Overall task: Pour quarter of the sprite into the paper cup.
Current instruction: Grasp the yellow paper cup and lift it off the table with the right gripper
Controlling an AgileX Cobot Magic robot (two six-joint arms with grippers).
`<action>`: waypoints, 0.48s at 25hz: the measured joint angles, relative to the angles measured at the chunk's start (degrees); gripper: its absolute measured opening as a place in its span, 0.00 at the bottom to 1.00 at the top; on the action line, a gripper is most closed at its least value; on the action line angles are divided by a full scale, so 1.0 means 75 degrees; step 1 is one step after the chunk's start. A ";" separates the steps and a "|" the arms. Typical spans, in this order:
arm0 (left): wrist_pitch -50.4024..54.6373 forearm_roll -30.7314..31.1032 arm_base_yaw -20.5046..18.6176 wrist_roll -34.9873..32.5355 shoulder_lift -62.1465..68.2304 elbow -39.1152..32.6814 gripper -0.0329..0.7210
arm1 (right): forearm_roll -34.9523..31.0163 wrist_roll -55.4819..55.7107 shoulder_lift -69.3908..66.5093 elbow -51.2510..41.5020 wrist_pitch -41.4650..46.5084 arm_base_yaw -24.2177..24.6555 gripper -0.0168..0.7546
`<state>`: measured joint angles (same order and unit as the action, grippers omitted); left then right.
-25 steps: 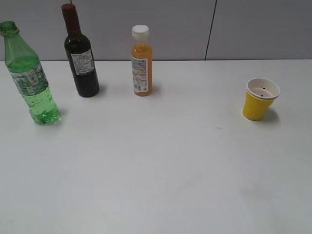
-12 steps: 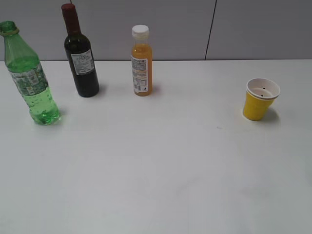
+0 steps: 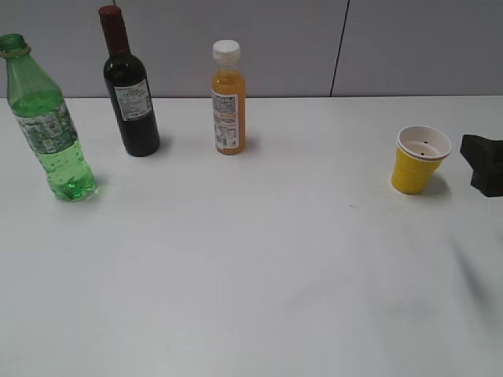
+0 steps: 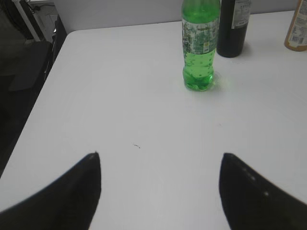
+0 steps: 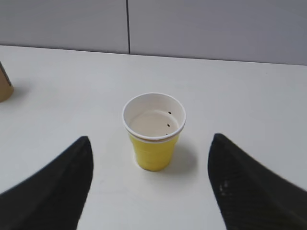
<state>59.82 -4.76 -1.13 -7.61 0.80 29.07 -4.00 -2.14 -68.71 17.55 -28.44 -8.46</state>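
The sprite (image 3: 49,126), a tall green bottle with a green cap on its neck, stands upright at the table's far left. The left wrist view shows the sprite (image 4: 199,45) well ahead of my left gripper (image 4: 159,158), which is open and holds nothing. The yellow paper cup (image 3: 419,161) stands upright at the right. My right gripper (image 3: 485,163) shows at the right edge, just beside the cup and apart from it. In the right wrist view the paper cup (image 5: 153,132) sits centred ahead of my right gripper (image 5: 151,138), whose jaws stand open and touch nothing.
A dark wine bottle (image 3: 130,86) with a red cap and an orange juice bottle (image 3: 228,98) stand at the back, right of the sprite. The wine bottle (image 4: 233,26) is close beside the sprite. The table's left edge (image 4: 45,91) drops off beside the left gripper.
My right gripper has come into the exterior view at the right edge, next to the paper cup. Bottles and cup have not moved.
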 joint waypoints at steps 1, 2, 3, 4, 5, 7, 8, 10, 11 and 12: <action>0.0000 0.0000 0.0000 0.0000 0.0000 0.0000 0.82 | 0.0000 0.0060 -0.0192 0.0000 -0.0240 0.0000 0.75; 0.0000 0.0000 0.0000 0.0000 0.0000 0.0000 0.82 | 0.0000 0.0168 -0.0421 0.0000 -0.0492 -0.0007 0.75; 0.0000 0.0000 0.0000 0.0000 0.0000 0.0000 0.82 | 0.0023 0.0239 -0.0641 0.0000 -0.0728 -0.0016 0.75; 0.0000 0.0000 0.0000 0.0000 0.0000 0.0000 0.82 | 0.0086 0.0285 -0.0817 0.0000 -0.0914 -0.0035 0.76; 0.0000 0.0000 0.0000 0.0000 0.0000 0.0000 0.82 | 0.0210 0.0390 -0.1025 0.0000 -0.1132 -0.0042 0.77; 0.0000 0.0000 0.0000 0.0000 0.0000 0.0000 0.82 | 0.0533 0.0657 -0.1440 0.0000 -0.1474 -0.0052 0.81; 0.0000 0.0000 0.0000 0.0000 0.0000 0.0000 0.82 | 0.0643 0.0805 -0.1606 0.0000 -0.1648 -0.0052 0.83; 0.0000 0.0000 0.0000 0.0000 0.0000 0.0000 0.82 | 0.0813 0.0990 -0.1987 0.0000 -0.2092 -0.0052 0.85; 0.0000 0.0000 0.0000 0.0000 0.0000 0.0000 0.82 | 0.0856 0.1037 -0.2125 0.0000 -0.2309 -0.0052 0.86; 0.0000 0.0000 0.0000 0.0000 0.0000 0.0000 0.82 | 0.0866 0.1063 -0.2281 0.0000 -0.2579 -0.0052 0.86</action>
<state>59.82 -4.76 -1.13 -7.61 0.80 29.07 2.49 5.84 -85.82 17.55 -47.78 -8.85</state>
